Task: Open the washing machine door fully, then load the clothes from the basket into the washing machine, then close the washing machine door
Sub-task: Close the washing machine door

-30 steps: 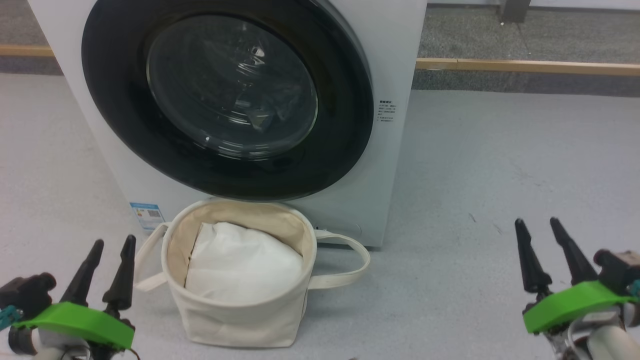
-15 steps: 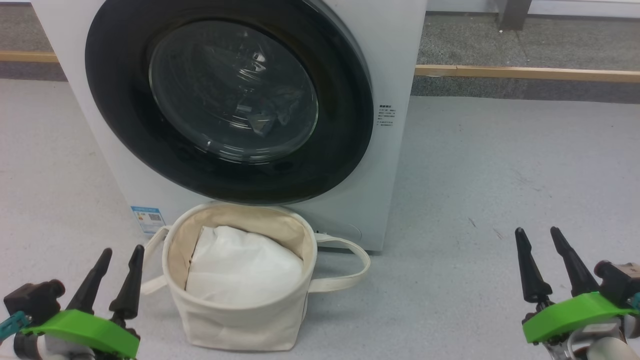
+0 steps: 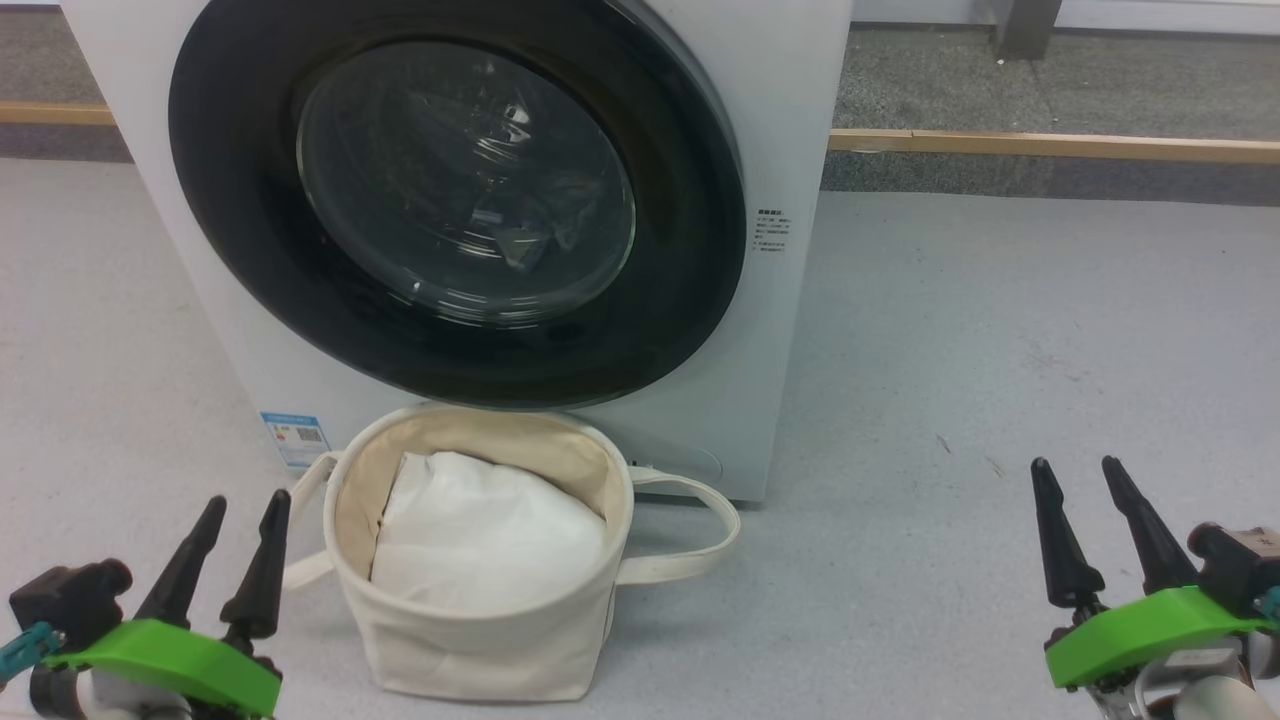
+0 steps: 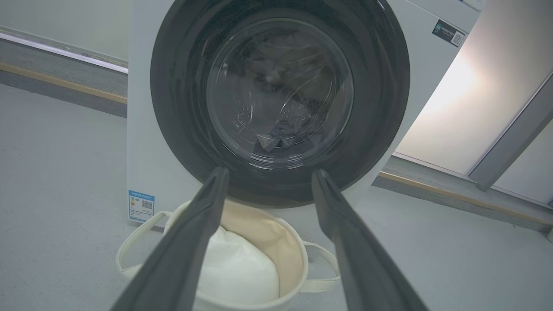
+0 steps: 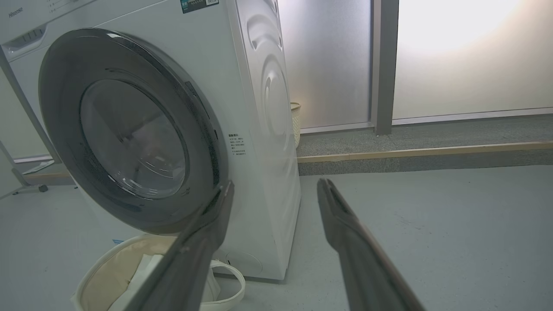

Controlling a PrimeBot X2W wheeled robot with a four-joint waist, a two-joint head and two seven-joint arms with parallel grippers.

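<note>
1. Washing machine (image 3: 790, 120): a white box on the grey floor (image 3: 1000, 350), front facing the robot. Judged heavy and rigid. It should not shift under a pull.
2. Washing machine door (image 3: 460, 190): shut flush against the front. It has a wide glossy black rim and a bulging glass centre. Judged stiff and slick, and the glass offers no purchase. The right wrist view shows a dark recess (image 5: 203, 129) along the rim edge on the robot's right, which is likely the pull. Hook a finger there and let the door swing on its hinge.
3. Basket (image 3: 480, 640): stands at the machine's foot, right under the door's lower rim. It is soft canvas, judged light, with walls that will buckle if pressed. Its loop handles (image 3: 700, 520) flop out to either side. A swinging door may brush its rim.
4. White bundle (image 3: 490, 530): plain and pillow-like, lying in the basket. No printed fabric is visible on top.
5. Clothes (image 3: 530, 240): the white bundle in the basket, still to be loaded. Limp and light. Pinch a fold and expect trailing ends.
6. Left gripper (image 3: 249, 498): low left, just beside the basket's left handle, fingers spread, nothing between them.
7. Right gripper (image 3: 1075, 465): low right, well apart from everything, fingers spread and empty.
</note>
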